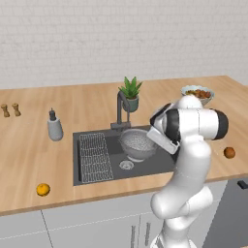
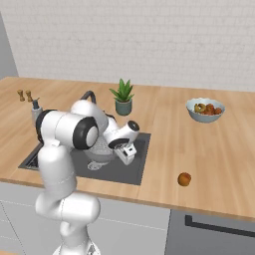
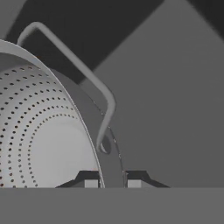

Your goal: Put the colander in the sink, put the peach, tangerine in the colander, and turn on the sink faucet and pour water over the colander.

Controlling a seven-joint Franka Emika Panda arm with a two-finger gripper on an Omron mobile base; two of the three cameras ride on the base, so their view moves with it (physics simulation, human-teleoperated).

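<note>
Where the two dark tips of the tool rise in the hand view, they are seen set on either side of the rim of the colander, one inside the bowl and one outside; the tips are close to the metal, but whether they press on it cannot be told. One thin wire handle is seen arching off the rim just beyond the tips.

One colander is counted, and it is placed upright in the sink, mouth upward, in the back half of the basin beside the round drain. One wire rack is laid along the left part of the sink, its long axis running front to back.

One tangerine is seen near the front edge of the table, well apart from the sink on its left. One peach is seen on the table to the right of the sink, also well apart from it.

Behind the basin one sink faucet stands upright, its curved neck bent forward over the colander. One soap bottle, one potted plant, one fruit bowl and two small shakers are set farther back on the pale wooden table. A white brick wall closes the room behind.
</note>
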